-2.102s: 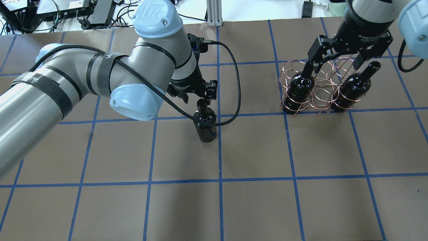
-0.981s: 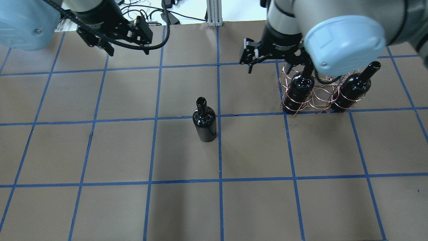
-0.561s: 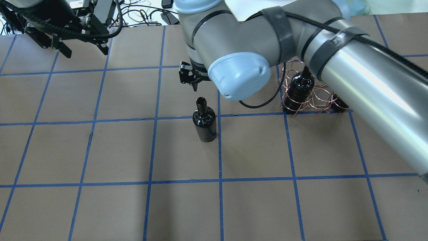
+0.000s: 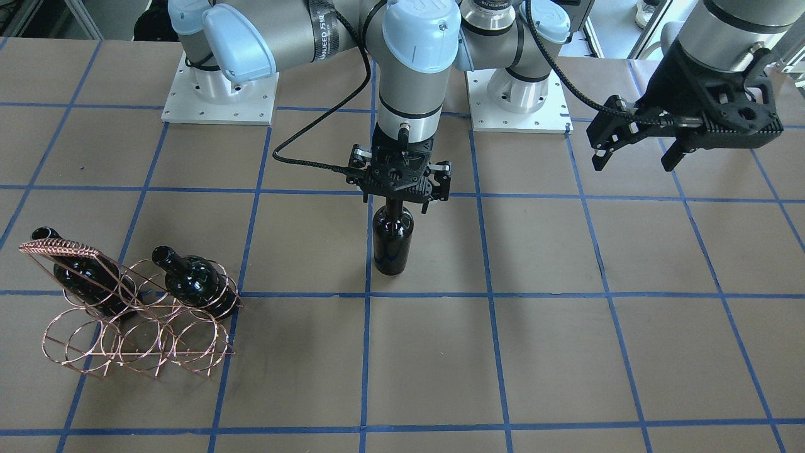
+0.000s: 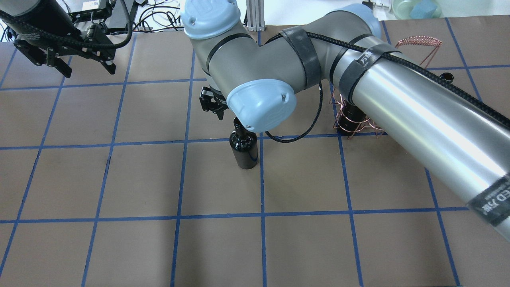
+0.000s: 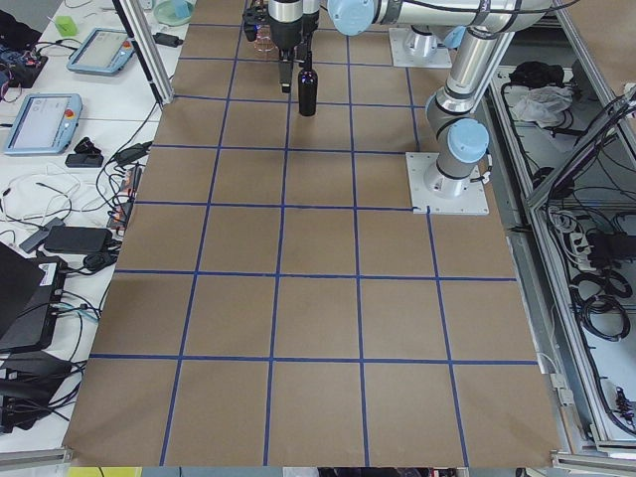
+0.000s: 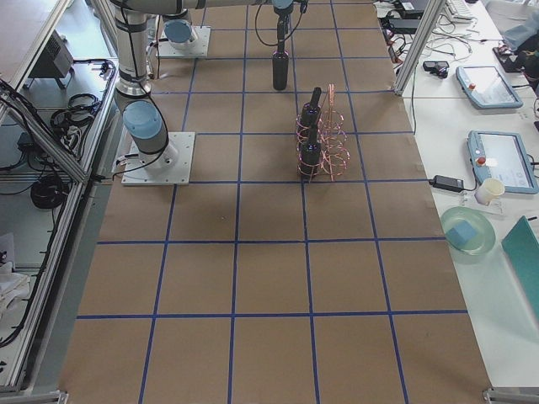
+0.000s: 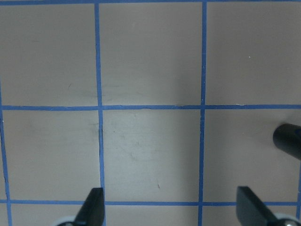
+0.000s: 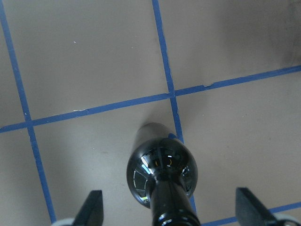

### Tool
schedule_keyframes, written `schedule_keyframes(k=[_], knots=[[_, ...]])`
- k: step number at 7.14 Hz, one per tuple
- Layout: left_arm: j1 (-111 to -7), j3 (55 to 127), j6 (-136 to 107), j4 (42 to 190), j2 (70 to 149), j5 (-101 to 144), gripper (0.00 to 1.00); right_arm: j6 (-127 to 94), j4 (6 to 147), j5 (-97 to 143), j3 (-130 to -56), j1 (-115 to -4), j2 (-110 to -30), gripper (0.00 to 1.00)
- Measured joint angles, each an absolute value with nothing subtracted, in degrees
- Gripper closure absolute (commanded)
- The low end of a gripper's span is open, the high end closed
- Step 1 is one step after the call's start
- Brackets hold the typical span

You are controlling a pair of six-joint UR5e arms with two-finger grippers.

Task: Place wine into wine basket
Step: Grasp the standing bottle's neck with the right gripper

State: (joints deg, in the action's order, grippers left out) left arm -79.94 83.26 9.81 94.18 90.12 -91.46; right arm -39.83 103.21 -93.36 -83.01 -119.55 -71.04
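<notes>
The wine (image 4: pixel 393 242) is a glossy black bottle standing upright on the table near its middle (image 5: pixel 244 151). My right gripper (image 4: pixel 398 202) has reached across and is lowered over the wine's neck. In the right wrist view (image 9: pixel 171 207) its fingers (image 9: pixel 94 209) stand wide apart with the neck between them, not touching. The wine basket (image 4: pixel 132 314), a copper wire rack, holds two look-alike bottles (image 4: pixel 188 277); my right arm hides most of it in the overhead view (image 5: pixel 418 40). My left gripper (image 4: pixel 632 165) is open and empty at the table's back left (image 5: pixel 89 71).
The table is brown paper with a blue tape grid (image 5: pixel 263 215). The arms' base plates (image 4: pixel 220 94) sit at the robot's edge. Cables and electronics (image 5: pixel 119 12) lie beyond the far edge. My right forearm (image 5: pixel 418 119) spans the table's right half.
My left gripper let go of the wine and drew back to the far left. My right arm swung from the wine basket to the wine, its open fingers now around the neck. The wine stayed put.
</notes>
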Motion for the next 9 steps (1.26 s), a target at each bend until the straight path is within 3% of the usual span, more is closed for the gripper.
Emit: schedule_keyframes(k=[2, 5, 8, 9], knots=[[-78.0, 83.3, 12.7, 95.5, 89.3, -91.5, 0.00, -38.6, 103.3, -93.0, -84.2, -119.4, -71.2, 0.57], [-75.5, 83.8, 14.7, 95.7, 89.2, -91.2, 0.00, -35.1, 104.5, -92.6, -84.7, -119.0, -71.4, 0.60], [-75.4, 84.0, 14.8, 95.9, 89.2, -91.4, 0.00, -34.0, 106.3, -91.6, -84.7, -118.7, -71.6, 0.94], [-75.3, 84.0, 14.8, 96.3, 89.2, -91.4, 0.00, -33.9, 106.3, -90.6, -84.7, -118.3, -72.0, 1.00]])
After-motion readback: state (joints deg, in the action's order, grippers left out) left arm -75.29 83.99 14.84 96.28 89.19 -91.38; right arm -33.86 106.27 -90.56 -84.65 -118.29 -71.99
